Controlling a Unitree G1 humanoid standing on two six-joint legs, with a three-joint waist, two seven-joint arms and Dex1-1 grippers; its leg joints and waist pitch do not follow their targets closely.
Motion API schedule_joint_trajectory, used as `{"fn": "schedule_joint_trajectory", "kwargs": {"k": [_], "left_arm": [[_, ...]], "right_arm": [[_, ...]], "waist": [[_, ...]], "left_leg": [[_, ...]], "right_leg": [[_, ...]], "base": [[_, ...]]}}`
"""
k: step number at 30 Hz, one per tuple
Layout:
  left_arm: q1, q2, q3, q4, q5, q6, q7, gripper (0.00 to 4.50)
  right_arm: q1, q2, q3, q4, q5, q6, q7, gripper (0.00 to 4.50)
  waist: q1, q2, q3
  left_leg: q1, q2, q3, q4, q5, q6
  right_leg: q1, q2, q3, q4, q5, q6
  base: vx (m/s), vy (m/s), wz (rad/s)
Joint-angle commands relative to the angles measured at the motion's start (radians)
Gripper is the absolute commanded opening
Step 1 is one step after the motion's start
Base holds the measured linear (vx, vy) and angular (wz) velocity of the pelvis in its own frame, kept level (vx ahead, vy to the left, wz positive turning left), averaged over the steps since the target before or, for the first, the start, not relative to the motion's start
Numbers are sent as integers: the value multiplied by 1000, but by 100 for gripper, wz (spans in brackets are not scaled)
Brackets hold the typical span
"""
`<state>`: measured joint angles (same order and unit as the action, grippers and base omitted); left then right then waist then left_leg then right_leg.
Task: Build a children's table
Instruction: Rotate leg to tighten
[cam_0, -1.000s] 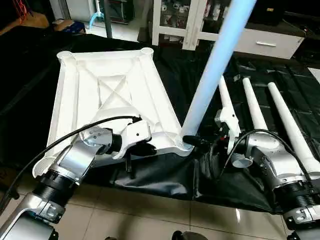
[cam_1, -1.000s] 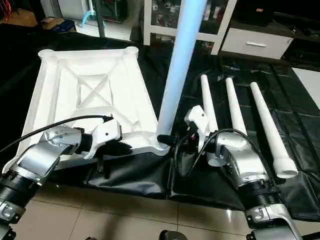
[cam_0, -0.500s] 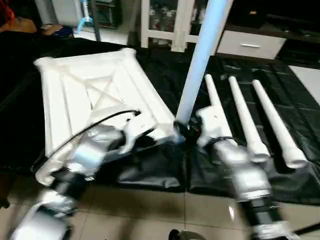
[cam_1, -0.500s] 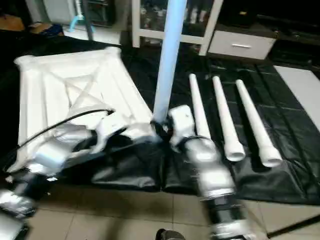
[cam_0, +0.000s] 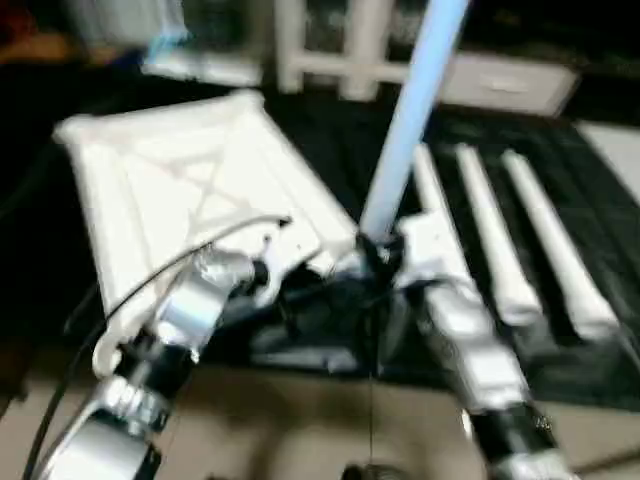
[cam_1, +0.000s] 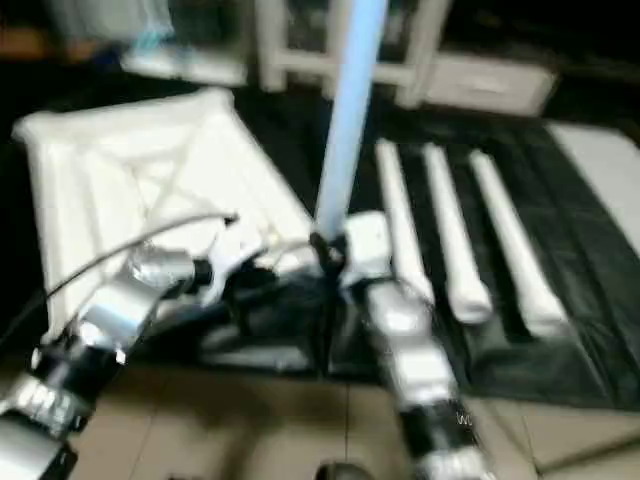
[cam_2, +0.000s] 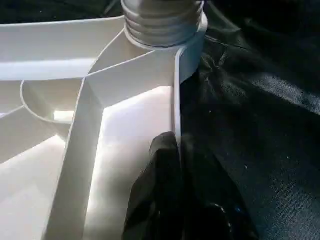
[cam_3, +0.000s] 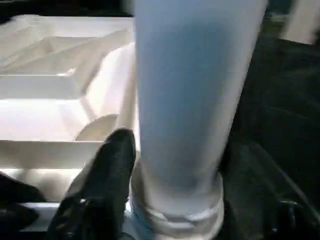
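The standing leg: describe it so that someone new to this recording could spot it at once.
Find the white table top lying underside up on the black sheet. At its near corner, by the right gripper, one leg stands upright in the socket. The three other legs lie flat side by side to its right.

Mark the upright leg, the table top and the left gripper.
upright leg (cam_0: 410, 125), left eye view, mid shaft.
table top (cam_0: 150, 185), left eye view, ribbed underside.
left gripper (cam_2: 177, 165), left wrist view, black fingertips at the top's edge wall.
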<state>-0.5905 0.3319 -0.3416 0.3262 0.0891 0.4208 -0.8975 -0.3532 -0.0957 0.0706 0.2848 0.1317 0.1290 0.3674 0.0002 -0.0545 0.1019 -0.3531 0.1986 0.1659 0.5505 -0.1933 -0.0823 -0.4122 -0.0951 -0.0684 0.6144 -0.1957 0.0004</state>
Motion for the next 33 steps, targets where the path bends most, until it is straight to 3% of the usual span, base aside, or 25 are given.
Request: {"fn": "schedule_joint_trajectory", "kwargs": {"k": [1,2,3,4,6,7,9,15,23,24,28,33], "left_arm": [[36,29,-52,46,26,-3,-25,0],[42,40,-56,37,24,-10,-38,0],[45,44,-57,33,23,-16,-45,0],[56,61,-63,14,16,-29,-74,0],[72,78,-71,-10,7,-40,-109,0],[81,85,-75,-25,-1,-54,-129,0],[96,98,-81,-50,-16,-80,-167,0],[122,128,-96,-124,-46,-78,-235,0],[123,135,-91,-123,-46,-85,-236,0],[125,136,-90,-124,-46,-86,-237,0],[127,137,-88,-126,-47,-86,-240,0],[129,140,-89,-133,-50,-80,-244,0]], "right_arm": [[-14,-32,5,-17,56,7,106,299],[-21,-57,0,-21,86,21,164,304],[-24,-69,-1,-22,94,26,188,305],[-34,-117,-2,-25,117,45,277,308],[-43,-168,2,-17,116,49,350,318],[-46,-191,5,-8,110,46,379,335],[-52,-226,10,10,100,38,423,335],[-51,-284,24,21,115,40,521,335],[-44,-326,41,18,135,29,631,335],[-45,-328,39,20,140,33,642,311],[-51,-335,36,28,145,36,670,288],[-50,-334,42,28,151,40,685,244]], "waist": [[8,6,-77],[8,8,-75],[4,11,-69],[4,17,-71],[3,14,-72],[3,15,-69],[5,15,-74],[10,13,-71],[13,6,-74],[13,6,-75],[14,6,-78],[15,6,-78]], "left_leg": [[-17,22,-1,-44,-46,43],[-17,23,3,-44,-57,48],[-22,23,8,-47,-135,43],[-20,24,7,-47,-175,37],[-17,27,8,-46,-183,45],[-14,26,11,-46,-196,48],[-12,26,11,-44,-197,49],[-7,30,16,-43,-175,57],[-10,28,15,-40,-182,55],[-10,28,15,-39,-173,58],[-10,28,16,-36,-135,73],[-9,27,17,-35,-140,75]], "right_leg": [[41,-41,54,-84,-259,-104],[40,-34,51,-79,-198,-135],[40,-30,51,-80,-177,-180],[45,-27,51,-79,-173,-201],[47,-25,51,-79,-144,-222],[43,-25,52,-83,-162,-226],[47,-26,51,-83,-173,-230],[43,-23,53,-78,-138,-247],[47,-26,54,-80,-190,-225],[47,-26,54,-79,-180,-226],[49,-24,54,-72,-118,-246],[50,-25,53,-73,-133,-247]], "base": [[82,-45,-12],[82,-45,-12],[0,0,0],[0,0,0],[0,0,0],[0,0,0],[0,0,0],[0,0,0],[0,0,0],[0,0,0],[0,0,0],[0,0,0]]}}
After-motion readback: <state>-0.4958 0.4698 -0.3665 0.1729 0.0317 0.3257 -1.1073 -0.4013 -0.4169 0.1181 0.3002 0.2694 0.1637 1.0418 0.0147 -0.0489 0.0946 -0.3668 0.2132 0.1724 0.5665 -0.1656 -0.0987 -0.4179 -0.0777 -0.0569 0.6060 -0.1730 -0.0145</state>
